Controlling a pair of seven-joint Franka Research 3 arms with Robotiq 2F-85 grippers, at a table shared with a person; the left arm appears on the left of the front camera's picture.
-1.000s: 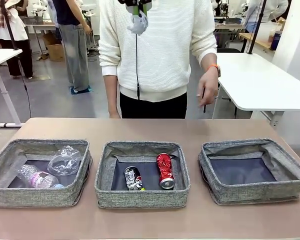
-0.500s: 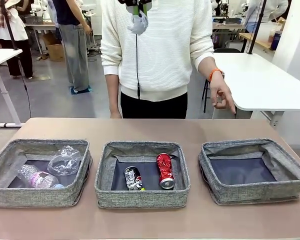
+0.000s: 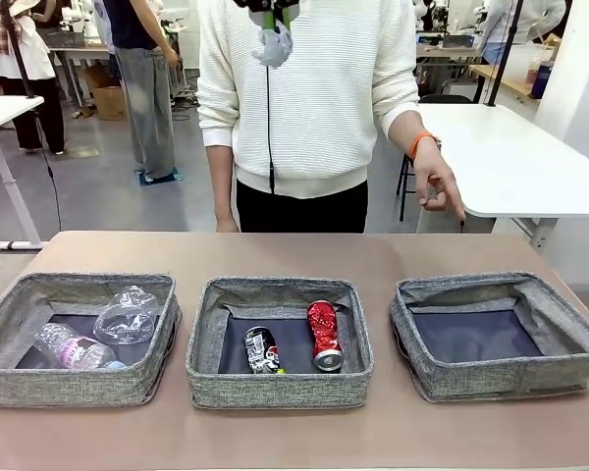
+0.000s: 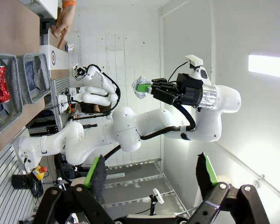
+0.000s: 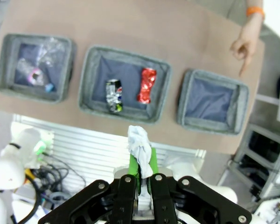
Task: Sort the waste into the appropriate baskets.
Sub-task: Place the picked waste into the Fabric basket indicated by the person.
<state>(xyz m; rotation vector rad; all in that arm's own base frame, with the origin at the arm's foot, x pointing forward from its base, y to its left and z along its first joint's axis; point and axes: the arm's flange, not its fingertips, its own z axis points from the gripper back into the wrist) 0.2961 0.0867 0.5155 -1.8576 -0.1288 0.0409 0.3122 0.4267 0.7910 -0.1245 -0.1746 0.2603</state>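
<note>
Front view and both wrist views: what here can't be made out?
- Right pincer gripping the crumpled white paper ball: front view's top edge cuts off its body.
- Crushed dark can: print too small to read.
- Clear plastic bottle with pinkish label: near wall of the left grey woven fabric basket hides its lower end.
- Left pincer: open, holding nothing.

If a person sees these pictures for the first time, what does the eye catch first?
High above the table, the right gripper pinches a crumpled white paper ball. Below stand three grey baskets in a row: the left basket holds a clear bottle and cup, the middle basket two crushed cans, the right basket nothing. A person's hand points down near the right basket.
</note>
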